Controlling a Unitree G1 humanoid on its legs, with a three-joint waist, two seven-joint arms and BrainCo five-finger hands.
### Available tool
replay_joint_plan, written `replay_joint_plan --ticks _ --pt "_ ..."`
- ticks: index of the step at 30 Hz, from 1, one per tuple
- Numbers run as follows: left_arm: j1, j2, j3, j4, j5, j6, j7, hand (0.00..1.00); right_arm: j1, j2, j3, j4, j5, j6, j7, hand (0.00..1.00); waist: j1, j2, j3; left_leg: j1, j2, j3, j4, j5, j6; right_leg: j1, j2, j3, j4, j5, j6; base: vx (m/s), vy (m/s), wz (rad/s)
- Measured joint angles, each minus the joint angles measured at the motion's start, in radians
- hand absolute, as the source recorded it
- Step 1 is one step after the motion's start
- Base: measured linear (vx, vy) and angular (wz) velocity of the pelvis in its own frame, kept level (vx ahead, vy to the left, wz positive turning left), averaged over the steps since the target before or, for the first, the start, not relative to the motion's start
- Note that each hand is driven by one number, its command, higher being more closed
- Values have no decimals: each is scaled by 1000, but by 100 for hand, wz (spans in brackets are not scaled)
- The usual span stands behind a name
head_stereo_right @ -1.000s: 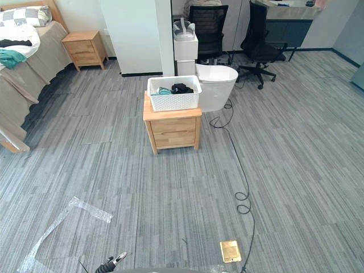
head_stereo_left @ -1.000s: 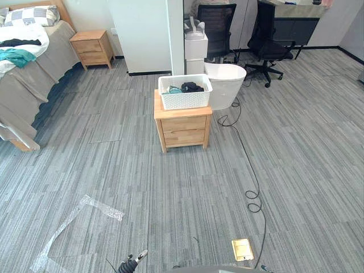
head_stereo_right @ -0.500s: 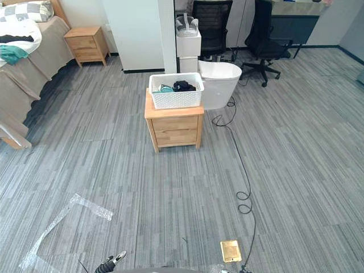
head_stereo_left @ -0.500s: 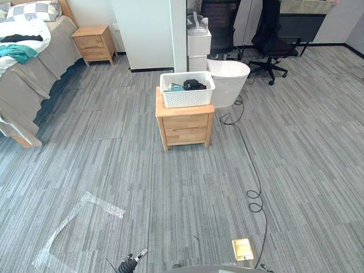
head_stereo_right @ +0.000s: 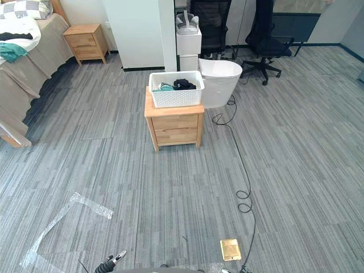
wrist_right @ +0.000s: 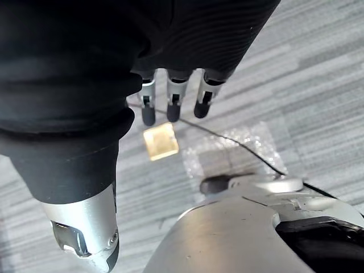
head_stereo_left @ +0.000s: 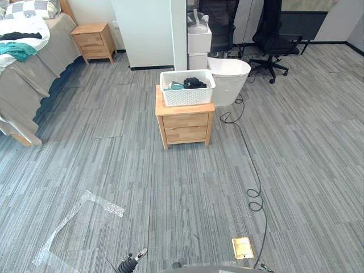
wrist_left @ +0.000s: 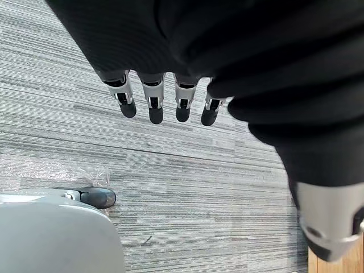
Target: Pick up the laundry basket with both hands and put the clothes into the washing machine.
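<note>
A white laundry basket (head_stereo_left: 187,89) stands on a wooden nightstand (head_stereo_left: 183,122) in the middle of the room, some way ahead of me. Teal and black clothes (head_stereo_left: 189,85) lie inside it. Right behind the nightstand sits a white rounded toilet (head_stereo_left: 230,82). My left hand (wrist_left: 151,104) hangs over the grey floor with straight fingers and holds nothing. My right hand (wrist_right: 172,103) also hangs over the floor, fingers straight and empty. Both hands are far from the basket.
A bed (head_stereo_left: 25,74) and a second nightstand (head_stereo_left: 93,42) are at the far left. Office chairs (head_stereo_left: 273,40) stand at the back right. A black cable (head_stereo_left: 251,170) runs across the floor from the toilet. A brass floor socket (head_stereo_left: 242,248) and a clear plastic strip (head_stereo_left: 79,219) lie near me.
The whole picture has shifted a little, so the camera has moved. The basket, nightstand and toilet stay where they were.
</note>
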State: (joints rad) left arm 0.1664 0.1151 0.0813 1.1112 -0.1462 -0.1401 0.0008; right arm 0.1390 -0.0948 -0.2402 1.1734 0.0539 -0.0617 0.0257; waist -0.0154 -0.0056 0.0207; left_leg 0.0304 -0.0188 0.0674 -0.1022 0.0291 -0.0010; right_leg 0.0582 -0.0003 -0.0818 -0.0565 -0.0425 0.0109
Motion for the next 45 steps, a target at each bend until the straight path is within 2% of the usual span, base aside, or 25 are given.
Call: replay_joint_plan --ticks 3,4,7,9,10,13,15,17,18,20,21,22,25,28,30,33,34,35,36,37,38,39,41,43,45 --pt "-15 2 2 -2 -2 0 0 0 -1 9 -27 -2 18 -4 0 0 0 3 24 8 5 -18 11 -1 -2 16 5 -13 13 -8 -7 8 -30 18" --pt "-28 10 13 -2 -2 0 0 0 -8 13 -39 -7 25 -7 0 0 -3 -10 56 -23 6 -30 94 -40 -15 14 2 -30 52 -33 -8 -42 -56 41" --pt "-53 15 73 -25 -10 2 -2 0 -24 13 -40 -22 27 -19 2 0 -1 -5 132 -237 70 -12 591 -185 -42 12 40 -57 117 -89 -53 -113 -70 30" --pt "-53 2 93 -29 -21 6 -1 0 -29 9 -45 -23 27 -20 0 0 22 16 171 -334 133 42 820 -172 -40 55 70 -49 124 -103 -78 -41 -40 0" --pt "-44 0 108 -30 -24 7 -1 0 -28 6 -58 -20 28 -16 -2 0 31 5 176 -367 140 63 870 -190 -29 72 71 -45 126 -112 -92 89 -11 -2" --pt "-25 -17 108 -47 -43 7 -1 0 -46 5 -60 -20 36 -15 -2 0 44 7 173 -423 120 78 649 -183 -38 54 53 1 130 -129 -95 127 51 -36" --pt "-27 -30 108 -45 -43 7 -1 0 -56 -5 -71 -20 53 -18 -2 0 64 25 165 -431 107 63 407 -152 -80 35 35 59 129 -152 -73 254 161 -78" --pt "-24 -35 108 -43 -42 7 -2 0 -49 -7 -80 -21 57 -17 0 0 65 36 155 -430 104 59 400 -150 -79 27 28 89 156 -189 -66 333 184 -59" --pt "-9 -30 111 -42 -40 7 -2 0 -36 -9 -79 -21 57 -13 1 0 63 22 142 -439 84 59 455 -134 -54 12 7 115 226 -254 -54 500 205 -63" --pt "16 -15 132 -39 -41 6 -7 0 -4 24 -76 -12 53 -9 1 0 57 -32 81 -427 32 76 484 -126 3 -59 -48 122 464 -349 70 589 169 -48" --pt "3 2 126 -43 -39 6 -18 0 -7 38 -80 -9 56 -10 1 0 44 -57 87 -376 14 87 506 -173 39 -184 -68 127 807 -298 268 514 126 -13" --pt "3 8 122 -44 -39 6 -22 0 -17 41 -82 -9 55 -10 1 0 36 -51 92 -354 13 86 511 -184 41 -222 -64 134 912 -264 269 496 122 -3" --pt "1 13 108 -51 -38 6 -22 0 -24 41 -83 -12 51 -10 2 0 29 -55 95 -207 8 75 483 -218 66 -291 -72 95 1123 -251 263 494 67 9" --pt "-21 -8 106 -61 -38 5 -21 0 -46 23 -83 -42 51 -12 1 0 32 -24 108 -50 12 42 347 -218 64 -338 -119 6 906 -299 156 421 -20 23" --pt "-48 -30 107 -62 -38 3 -21 0 -41 14 -87 -64 55 -16 1 0 29 2 116 -15 25 3 330 -230 46 -377 -172 -10 712 -285 124 374 -112 58" --pt "-57 -78 138 -66 -40 1 -20 0 2 19 -136 -125 60 -19 2 0 33 39 124 46 83 -61 385 -337 -14 -391 -251 34 398 -137 94 432 -244 57" --pt "-50 -78 153 -66 -39 0 -20 0 10 25 -139 -127 60 -20 1 0 33 34 120 59 93 -70 395 -365 -29 -392 -263 41 378 -120 97 550 -454 42" --pt "-30 -67 179 -65 -38 -1 -18 0 14 38 -134 -118 60 -20 2 0 27 8 107 110 122 -88 405 -421 -61 -401 -269 64 399 -104 106 495 -471 34" --pt "-24 -65 192 -65 -37 0 -17 0 19 42 -131 -118 60 -20 2 0 25 2 97 126 139 -93 399 -438 -76 -409 -259 62 426 -99 111 652 -641 55" --pt "-7 -72 211 -62 -36 1 -13 0 30 39 -126 -115 58 -19 7 0 23 9 72 147 185 -115 415 -448 -103 -415 -216 52 500 -42 156 495 -462 52" --pt "-10 -80 227 -59 -34 1 -13 0 28 36 -126 -99 56 -19 10 0 25 16 69 119 206 -133 484 -432 -85 -415 -196 42 536 -39 146 684 -715 57" --pt "-15 -121 282 -62 -37 2 -14 0 21 3 -127 -81 53 -18 21 0 30 61 65 -26 262 -167 756 -332 1 -389 -147 -13 556 -90 99 561 -568 34" --pt "-13 -123 282 -59 -36 7 -14 0 13 -19 -105 -74 53 -15 20 0 37 89 81 -171 338 -148 1036 -188 30 -304 -91 -53 508 -117 44 530 -509 6" --pt "-8 -113 280 -58 -37 10 -11 0 2 -25 -94 -39 55 -8 18 0 36 83 96 -231 347 -79 1169 -236 -9 -155 -54 -63 403 -115 15 525 -427 -9" --pt "-14 -97 270 -62 -37 5 -8 0 -2 -18 -95 -31 57 -6 18 0 33 62 109 -266 310 -3 1128 -243 -18 -37 -52 -75 310 -113 5 446 -303 8"
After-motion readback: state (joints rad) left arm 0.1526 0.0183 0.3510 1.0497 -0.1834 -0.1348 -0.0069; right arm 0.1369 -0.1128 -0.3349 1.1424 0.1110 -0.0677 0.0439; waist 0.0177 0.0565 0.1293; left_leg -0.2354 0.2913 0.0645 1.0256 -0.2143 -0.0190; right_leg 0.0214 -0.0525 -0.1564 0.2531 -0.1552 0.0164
